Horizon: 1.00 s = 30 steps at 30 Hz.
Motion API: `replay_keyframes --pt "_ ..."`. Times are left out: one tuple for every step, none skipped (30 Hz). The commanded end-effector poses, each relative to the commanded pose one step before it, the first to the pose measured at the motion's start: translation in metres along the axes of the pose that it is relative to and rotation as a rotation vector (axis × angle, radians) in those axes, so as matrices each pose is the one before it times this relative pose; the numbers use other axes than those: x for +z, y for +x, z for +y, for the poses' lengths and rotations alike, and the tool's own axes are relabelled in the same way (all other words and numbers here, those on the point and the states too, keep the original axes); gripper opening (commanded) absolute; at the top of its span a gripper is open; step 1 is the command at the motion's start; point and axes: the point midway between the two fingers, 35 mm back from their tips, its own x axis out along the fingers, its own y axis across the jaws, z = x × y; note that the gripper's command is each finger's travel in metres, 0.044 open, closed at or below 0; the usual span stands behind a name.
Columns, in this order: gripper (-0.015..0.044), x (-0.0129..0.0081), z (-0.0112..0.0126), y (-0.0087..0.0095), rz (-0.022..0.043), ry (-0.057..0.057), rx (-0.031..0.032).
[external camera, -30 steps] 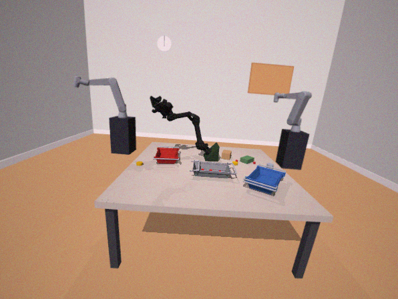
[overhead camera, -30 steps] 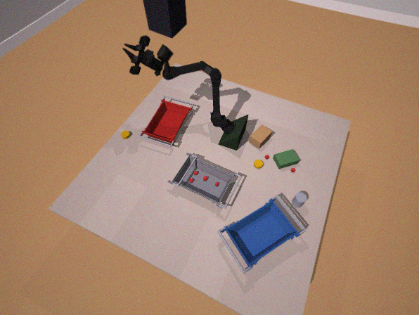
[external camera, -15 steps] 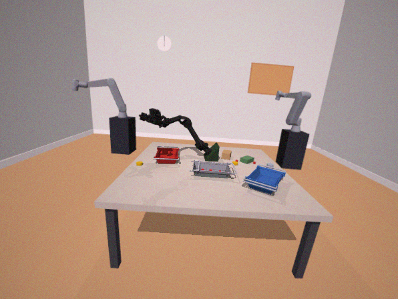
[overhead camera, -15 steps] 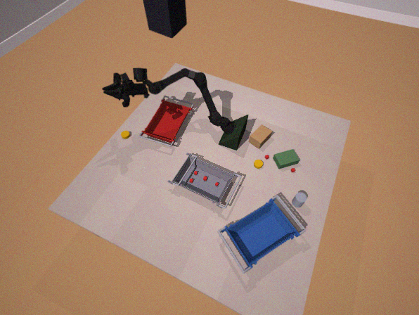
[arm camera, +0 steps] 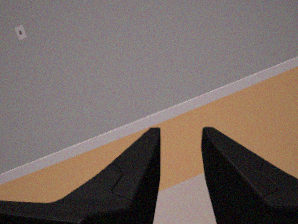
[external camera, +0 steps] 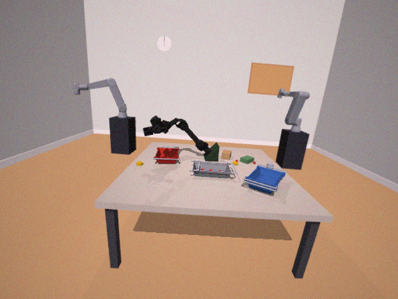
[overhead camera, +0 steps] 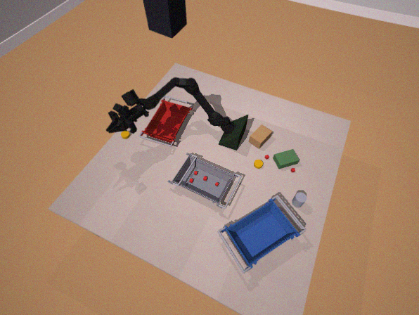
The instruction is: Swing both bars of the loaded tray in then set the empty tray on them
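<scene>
Black parallel-jaw gripper hangs in the air beyond the red plastic tray, its fingers a narrow gap apart with nothing between them. Nearer the table's middle, the grey plastic tray holds four small red blocks, with one wire bar out over its end. Further out lies the empty blue plastic tray. No writing is legible.

trays: red | grey | blue; blocks red; arm black
</scene>
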Motion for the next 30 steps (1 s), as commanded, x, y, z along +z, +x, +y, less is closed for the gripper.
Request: replay_keyframes --pt "0.0086 -0.03962 0.04824 0.02537 0.14098 0.1043 0.09214" --pt "0.0086 -0.01033 0.01325 0.00789 0.03986 0.0243 0.02514" --pt "0.0086 -0.01019 0.01312 0.00782 0.03988 0.0222 0.02421" --pt "0.0086 -0.00891 0.01151 0.00691 0.03536 0.0180 0.02066" --pt "0.0086 -0.00817 0.01058 0.00637 0.03280 0.0153 0.01848" --pt "0.0086 -0.00645 0.00837 0.00508 0.02615 0.0113 0.01426" --pt "0.0086 -0.00480 0.00595 0.00378 0.01956 0.0086 0.00991" --pt "0.0086 -0.00697 0.01025 0.00431 0.02337 -0.0043 0.02015" --pt "0.0086 -0.00947 0.01427 0.00589 0.03219 -0.0069 0.02782" --pt "0.0086 -0.00948 0.01475 0.00606 0.03290 -0.0082 0.02849" --pt "0.0086 -0.00882 0.01346 0.00601 0.03235 -0.0047 0.02525" --pt "0.0086 -0.00718 0.00904 0.00561 0.02992 0.0084 0.01518" --pt "0.0086 -0.00580 0.00597 0.00491 0.02624 0.0143 0.00849" --pt "0.0086 -0.00581 0.00591 0.00490 0.02636 0.0138 0.00792" --pt "0.0086 -0.00582 0.00586 0.00489 0.02647 0.0133 0.00734" --pt "0.0086 -0.00584 0.00580 0.00488 0.02656 0.0128 0.00675" --pt "0.0086 -0.00585 0.00573 0.00487 0.02663 0.0123 0.00615" --pt "0.0086 -0.00752 0.00728 0.00618 0.03421 0.0150 0.00699" --pt "0.0086 -0.01080 0.01027 0.00868 0.04896 0.0201 0.00822" --pt "0.0086 -0.01133 0.01052 0.00900 0.05120 0.0192 0.00634" --pt "0.0086 -0.01134 0.01027 0.00891 0.05104 0.0175 0.00398" --pt "0.0086 -0.01134 0.01002 0.00880 0.05074 0.0158 0.00160" --pt "0.0086 -0.01133 0.00978 0.00869 0.05030 0.0141 -0.00080" --pt "0.0086 -0.01109 0.00934 0.00840 0.04875 0.0122 -0.00313" --pt "0.0086 -0.01088 0.00896 0.00814 0.04729 0.0106 -0.00534" --pt "0.0086 -0.01124 0.00904 0.00827 0.04817 0.0094 -0.00788" --pt "0.0086 -0.01118 0.00878 0.00811 0.04717 0.0079 -0.01026" --pt "0.0086 -0.01228 0.01018 0.00919 0.04834 0.0071 -0.01432" --pt "0.0086 -0.01247 0.01008 0.00910 0.04758 0.0055 -0.01745" --pt "0.0086 -0.01225 0.00923 0.00847 0.04652 0.0037 -0.01986"
